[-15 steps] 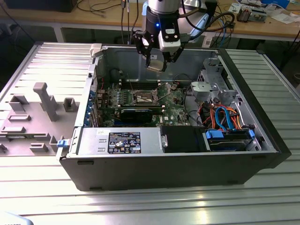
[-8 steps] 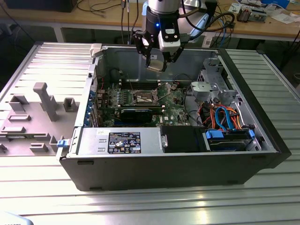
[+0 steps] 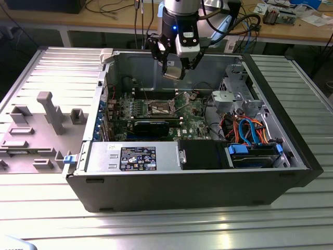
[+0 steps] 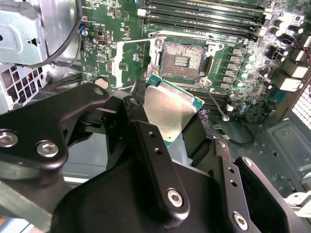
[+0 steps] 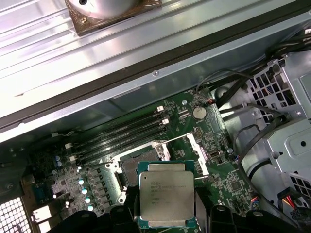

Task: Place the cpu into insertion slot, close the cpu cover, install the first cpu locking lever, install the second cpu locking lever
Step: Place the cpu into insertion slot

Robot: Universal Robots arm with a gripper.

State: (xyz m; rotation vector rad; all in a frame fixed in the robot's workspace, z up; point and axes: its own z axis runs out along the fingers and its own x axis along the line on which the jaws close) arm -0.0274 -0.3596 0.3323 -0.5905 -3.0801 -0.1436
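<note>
My gripper (image 3: 173,69) hangs over the open computer case, shut on the cpu (image 3: 172,73), a small square chip with a silver-grey top. In both wrist views the cpu (image 4: 170,109) (image 5: 166,196) sits between the black fingers (image 4: 146,131), held by its edges above the green motherboard. The insertion slot (image 4: 181,60) (image 3: 158,108) lies below it, a dark square recess that is uncovered. The cpu partly hides the insertion slot (image 5: 130,171) in the first wrist view. The cpu cover (image 4: 118,60) (image 5: 198,148) stands swung open beside the slot. A thin wire locking lever (image 4: 216,104) lies loose by the slot.
Long memory slots (image 4: 204,17) run beside the socket. A black card (image 3: 151,126) and the power supply (image 3: 132,156) sit toward the case front. The drive cage (image 3: 234,96) with coloured cables (image 3: 250,133) fills the exterior view's right. The case wall (image 5: 146,58) rises close behind the board.
</note>
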